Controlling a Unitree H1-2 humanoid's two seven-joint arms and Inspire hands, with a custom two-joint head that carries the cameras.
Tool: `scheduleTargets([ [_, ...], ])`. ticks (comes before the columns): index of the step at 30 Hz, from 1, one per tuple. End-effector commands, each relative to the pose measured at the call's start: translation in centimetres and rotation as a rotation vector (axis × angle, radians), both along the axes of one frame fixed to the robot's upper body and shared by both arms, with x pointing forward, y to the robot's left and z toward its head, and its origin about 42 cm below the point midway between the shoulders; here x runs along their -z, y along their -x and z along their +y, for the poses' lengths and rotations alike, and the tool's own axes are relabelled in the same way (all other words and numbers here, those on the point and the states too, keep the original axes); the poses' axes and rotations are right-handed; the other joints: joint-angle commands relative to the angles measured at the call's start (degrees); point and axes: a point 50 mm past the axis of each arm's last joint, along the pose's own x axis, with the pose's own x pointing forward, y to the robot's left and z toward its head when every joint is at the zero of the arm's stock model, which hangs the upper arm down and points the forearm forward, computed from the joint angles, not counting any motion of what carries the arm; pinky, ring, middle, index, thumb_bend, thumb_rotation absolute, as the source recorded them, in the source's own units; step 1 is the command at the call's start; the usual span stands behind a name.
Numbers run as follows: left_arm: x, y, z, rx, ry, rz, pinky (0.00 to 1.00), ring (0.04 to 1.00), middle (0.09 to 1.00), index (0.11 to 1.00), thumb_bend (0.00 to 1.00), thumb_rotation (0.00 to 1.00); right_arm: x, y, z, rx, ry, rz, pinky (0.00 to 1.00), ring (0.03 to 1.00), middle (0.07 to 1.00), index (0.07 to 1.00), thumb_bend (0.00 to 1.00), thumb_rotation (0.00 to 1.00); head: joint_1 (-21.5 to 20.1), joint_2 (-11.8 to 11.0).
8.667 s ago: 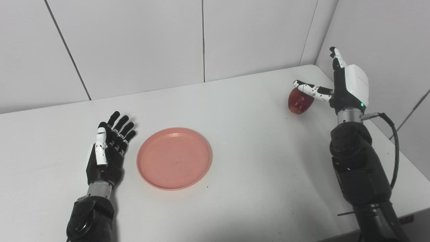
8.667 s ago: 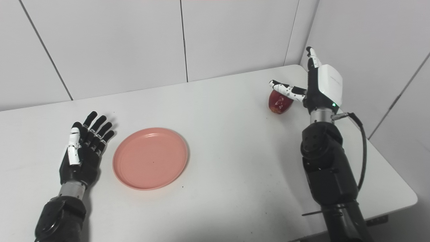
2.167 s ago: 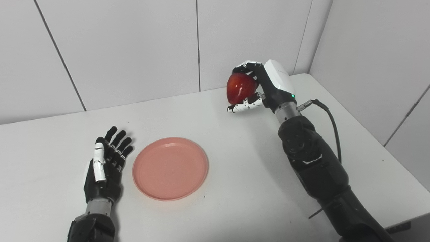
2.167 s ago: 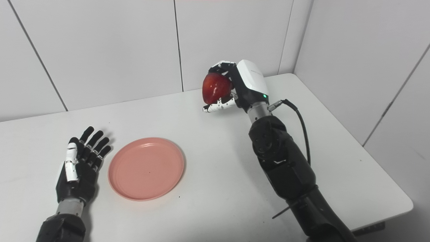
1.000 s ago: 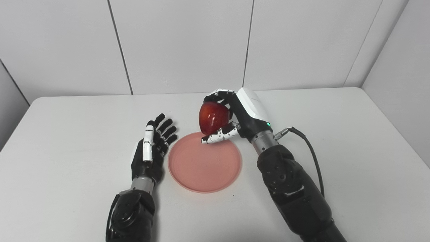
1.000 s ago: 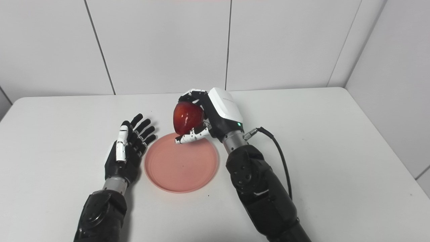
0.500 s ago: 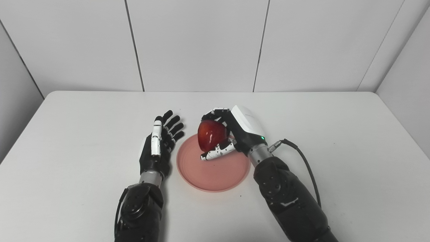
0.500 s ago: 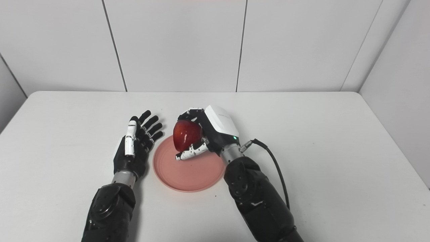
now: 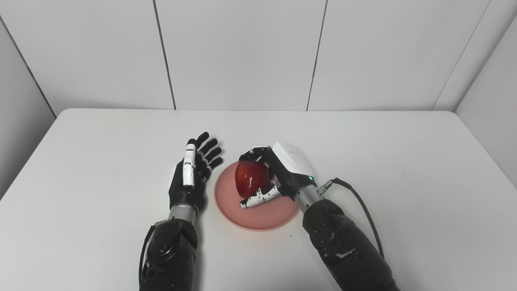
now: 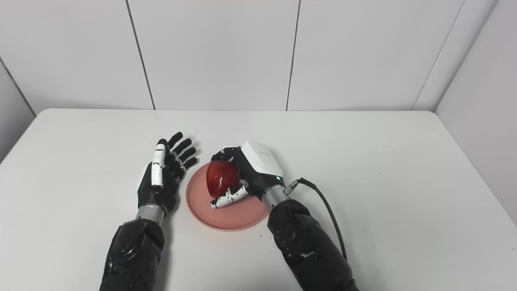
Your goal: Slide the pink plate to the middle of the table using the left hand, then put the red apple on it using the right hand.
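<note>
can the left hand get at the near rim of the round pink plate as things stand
Probably yes. The open left hand lies beside the round pink plate, and the near rim looks bare; the right hand holding the red apple sits over its far part.

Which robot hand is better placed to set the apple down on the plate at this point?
The right robot hand. It is shut on the red apple, held over the pink plate, so it probably only needs to lower and release. The left robot hand is open beside the plate, holding nothing.
</note>
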Motion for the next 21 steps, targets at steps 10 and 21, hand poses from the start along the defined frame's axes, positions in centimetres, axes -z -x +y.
scheduleTargets([
  [10,0.7,0.0,-0.2,-0.004,-0.018,0.057,0.81,0.827,0.84,0.837,0.37,1.0,-1.4,-0.2,0.3,-0.027,-0.003,-0.063,0.26,0.347,0.433,0.527,0.52,0.0,0.26,0.39],
  [21,0.8,0.0,-0.3,-0.004,-0.015,0.057,0.81,0.828,0.839,0.836,0.37,1.0,-0.8,-0.3,0.0,-0.009,0.032,-0.065,0.26,0.362,0.427,0.538,0.52,0.0,0.62,0.54],
])
